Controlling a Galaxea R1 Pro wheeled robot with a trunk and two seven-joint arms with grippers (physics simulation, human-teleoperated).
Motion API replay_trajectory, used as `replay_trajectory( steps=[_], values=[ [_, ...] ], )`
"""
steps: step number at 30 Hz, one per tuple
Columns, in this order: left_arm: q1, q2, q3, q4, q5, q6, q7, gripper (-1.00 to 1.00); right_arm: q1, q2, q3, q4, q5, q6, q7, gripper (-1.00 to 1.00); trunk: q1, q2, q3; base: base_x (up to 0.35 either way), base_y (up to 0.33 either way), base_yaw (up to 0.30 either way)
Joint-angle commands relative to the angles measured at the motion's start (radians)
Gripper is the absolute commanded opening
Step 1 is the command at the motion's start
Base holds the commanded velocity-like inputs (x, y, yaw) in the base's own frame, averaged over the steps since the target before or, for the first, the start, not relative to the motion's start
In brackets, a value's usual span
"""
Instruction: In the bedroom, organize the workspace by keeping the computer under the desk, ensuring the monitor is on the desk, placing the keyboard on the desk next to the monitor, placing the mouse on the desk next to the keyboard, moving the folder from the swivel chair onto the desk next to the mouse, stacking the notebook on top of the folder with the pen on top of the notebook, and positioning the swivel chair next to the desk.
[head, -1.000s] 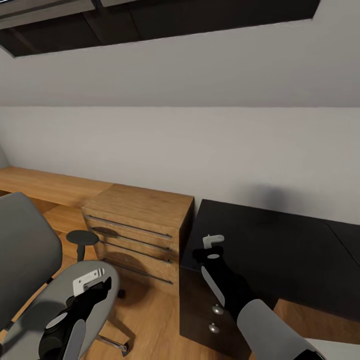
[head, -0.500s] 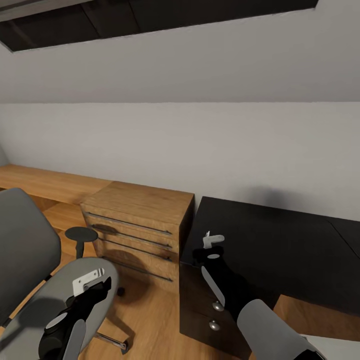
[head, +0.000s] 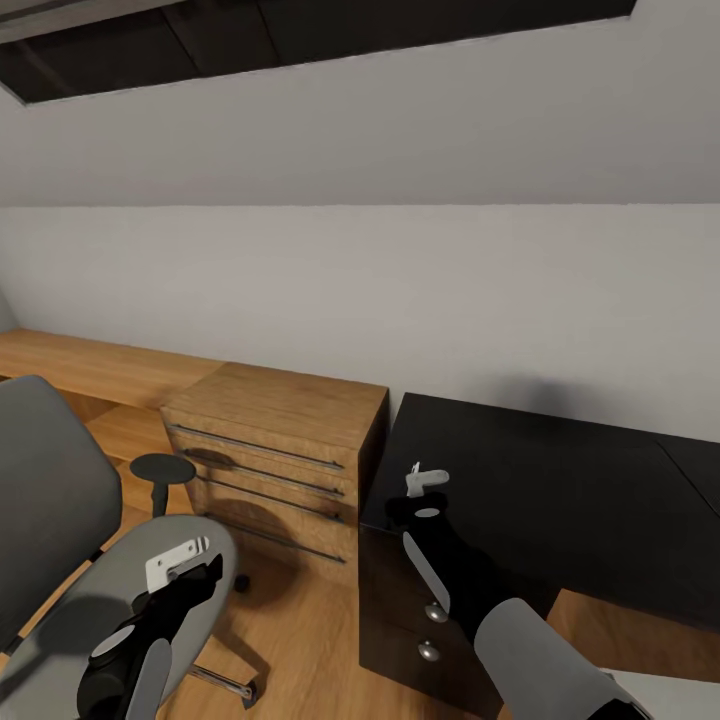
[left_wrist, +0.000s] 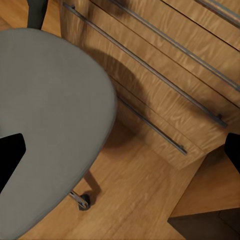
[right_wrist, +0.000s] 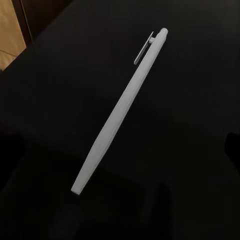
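Observation:
The pen (right_wrist: 117, 112), a thin pale stick with a clip, lies on the black top of the desk (head: 560, 490). My right gripper (head: 425, 480) hovers over the desk's left end. It is open, and the pen lies below the gap between its dark fingertips (right_wrist: 232, 150). The grey swivel chair (head: 60, 500) stands at the left, its seat bare. My left gripper (head: 190, 562) hangs open over the seat's front edge (left_wrist: 55, 115) with nothing in it. Computer, monitor, keyboard, mouse, folder and notebook are out of view.
A light wooden drawer cabinet (head: 280, 440) with long bar handles stands between chair and desk. A low wooden ledge (head: 90, 370) runs along the white wall at the left. The desk's drawers with round silver knobs (head: 434, 617) face me over wooden floor (head: 300, 650).
The head view tilted slightly a second ago, so the whole picture shifted a little. Both arms, the chair and the pen have stayed where they were.

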Motion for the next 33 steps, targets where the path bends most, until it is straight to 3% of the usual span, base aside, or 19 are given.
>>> replay_trajectory(
  steps=[1,30,33],
  values=[
    [0.000,-0.001,0.001,-0.001,0.011,0.004,0.007,1.00,-0.001,-0.001,0.004,-0.001,-0.011,0.003,-0.009,1.00,0.000,-0.001,-0.001,0.000,0.000,0.000],
    [0.000,-0.001,-0.001,-0.001,0.010,0.003,0.007,1.00,-0.001,-0.002,-0.010,0.000,-0.011,-0.018,-0.009,1.00,0.000,-0.001,-0.001,0.046,0.000,0.000],
    [0.000,-0.002,-0.001,-0.001,0.010,0.002,0.007,1.00,-0.001,-0.002,-0.011,0.000,-0.011,-0.018,-0.009,1.00,0.011,-0.022,-0.010,0.000,0.000,0.000]
  ],
)
